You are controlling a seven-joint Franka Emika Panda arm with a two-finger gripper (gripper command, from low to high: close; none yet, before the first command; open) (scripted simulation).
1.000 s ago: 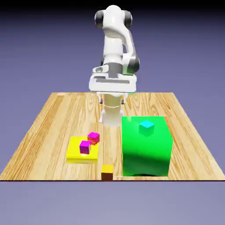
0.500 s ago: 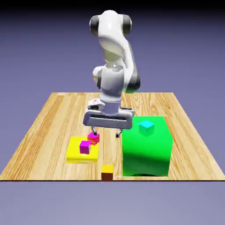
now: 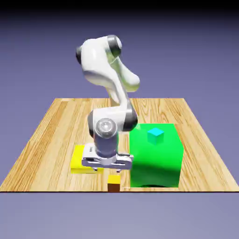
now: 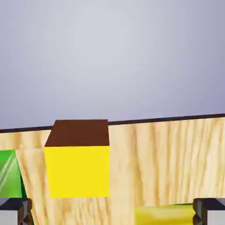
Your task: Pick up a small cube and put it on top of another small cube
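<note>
"How does the pincer look?"

"The gripper (image 3: 107, 170) is spread wide. In the hand view its two tips stand far apart at the bottom edge, with nothing pinched between them."

"And the cube we care about?"

"The small yellow-orange cube (image 3: 114, 183) sits on the table (image 3: 200, 172), right by its near edge. In the exterior view that's at five o'clock from the gripper, just beside it in the picture."

"Describe it for me."

"Bright, even yellow on top, deep brown on the side facing the camera. In the hand view it lies at seven o'clock from the centre and looks large: a flat, nearly square yellow face with crisp edges, and a chocolate-brown face above it that narrows towards the top. It looks upright, and I see no pattern on either face."

"What's further out?"

"In the exterior view, a big green block (image 3: 156, 161) stands between two and three o'clock from the gripper, with a cyan cube (image 3: 155, 136) on top, at two. A flat yellow slab (image 3: 79, 158) shows at about ten o'clock, partly hidden by the hand. The white arm (image 3: 114, 119) reaches down from twelve."

"Does the hand view agree?"

"Yes: green at eight o'clock, slab at five."
</note>
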